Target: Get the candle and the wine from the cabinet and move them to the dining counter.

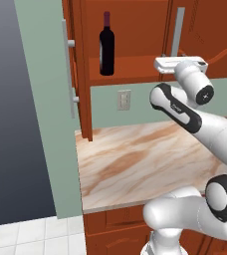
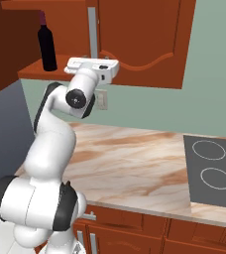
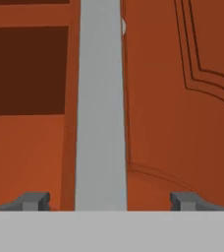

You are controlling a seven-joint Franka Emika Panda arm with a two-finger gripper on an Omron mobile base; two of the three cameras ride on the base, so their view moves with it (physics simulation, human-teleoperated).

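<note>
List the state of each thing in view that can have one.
left cabinet door: swung open.
right cabinet door: closed.
wine: upright on the cabinet's bottom board, capsule on.
gripper: open, fingers either side of the right door's silver handle, not gripping.
stovetop: nothing on its rings.

We record the cabinet (image 1: pixel 135 30) as reddish-brown wood with silver bar handles (image 3: pixel 100 108). The wine (image 1: pixel 106 45) reads near-black with a maroon neck. Counter (image 2: pixel 135 158) shows tan-brown marbling; wall (image 2: pixel 209 74) pale green; stovetop (image 2: pixel 211 171) dark grey with white rings.
</note>
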